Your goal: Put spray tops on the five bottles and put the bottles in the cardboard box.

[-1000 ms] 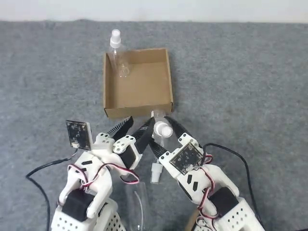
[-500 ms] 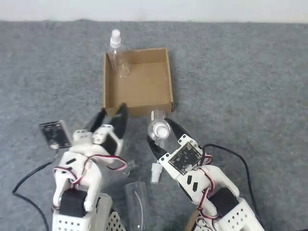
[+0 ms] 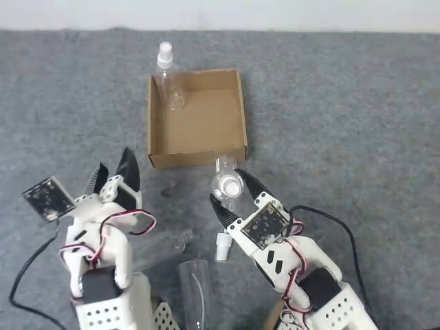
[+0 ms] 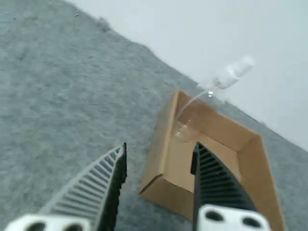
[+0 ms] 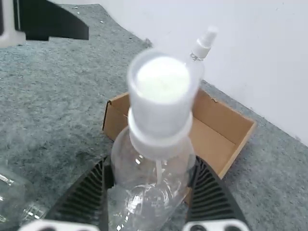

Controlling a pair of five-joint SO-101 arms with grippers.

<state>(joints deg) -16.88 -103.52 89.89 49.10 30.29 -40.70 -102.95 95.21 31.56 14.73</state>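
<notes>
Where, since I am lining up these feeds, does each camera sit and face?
High view: fixed above the table, looking down; both arms show, left gripper open, right gripper shut on a spray bottle by the cardboard box.
Left wrist view: on the left wrist, facing the box and wall between its own open fingers.
Right wrist view: on the right wrist, facing the spray bottle between its fingers, box behind.
Shared: all three show the box and a second capped bottle in its corner.

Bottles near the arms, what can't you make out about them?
1. Clear bottles, high view: cut off by the bottom edge and partly covered by the arms, so count unclear.
2. Held bottle, right wrist view: base cut off at the bottom edge between the right end effector's fingers.
</notes>
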